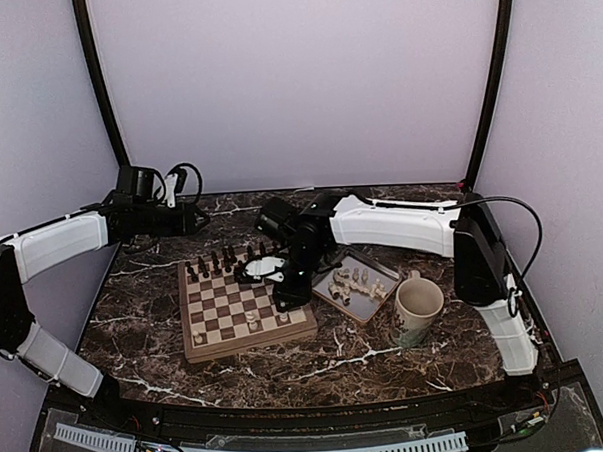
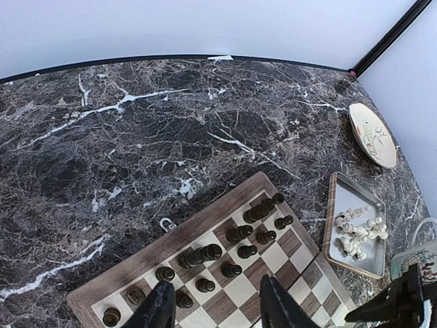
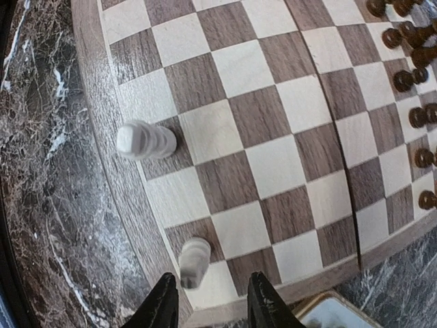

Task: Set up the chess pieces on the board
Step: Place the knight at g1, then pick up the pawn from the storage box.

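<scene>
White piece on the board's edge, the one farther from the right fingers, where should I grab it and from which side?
Pinch the white piece around its upper body, coming straight down from above. It stands upright on the board, slim and round, with bare squares all around, so the right fingers likely fit either side; a sideways approach could tip it.

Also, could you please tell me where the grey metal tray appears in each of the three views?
Top external: the tray lies right of the board, between it and the mug.
Left wrist: tray at the right edge, white pieces inside.
Right wrist: only what looks like its corner, at the bottom edge.
Shared landmark: the dark chessmen lined up on the board.
</scene>
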Controlling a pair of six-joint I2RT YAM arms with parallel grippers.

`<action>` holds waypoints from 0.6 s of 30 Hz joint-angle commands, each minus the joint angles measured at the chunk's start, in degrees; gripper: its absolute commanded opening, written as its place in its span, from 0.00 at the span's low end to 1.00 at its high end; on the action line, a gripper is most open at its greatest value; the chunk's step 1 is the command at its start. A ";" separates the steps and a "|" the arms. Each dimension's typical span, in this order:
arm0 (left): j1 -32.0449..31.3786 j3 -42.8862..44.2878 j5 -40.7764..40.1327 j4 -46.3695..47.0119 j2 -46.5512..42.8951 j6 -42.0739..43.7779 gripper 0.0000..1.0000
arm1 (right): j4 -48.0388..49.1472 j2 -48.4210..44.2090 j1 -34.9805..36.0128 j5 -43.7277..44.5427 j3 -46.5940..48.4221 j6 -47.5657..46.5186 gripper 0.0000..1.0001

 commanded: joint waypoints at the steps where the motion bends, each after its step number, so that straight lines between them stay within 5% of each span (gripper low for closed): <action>1: 0.31 -0.22 1.73 0.41 0.47 0.36 0.44 | 0.10 -7.53 -4.09 -1.77 -2.76 0.68 0.35; 18: 0.31 -0.49 5.78 1.72 0.75 1.07 0.44 | 3.35 -12.70 -21.12 7.67 -15.82 2.17 0.30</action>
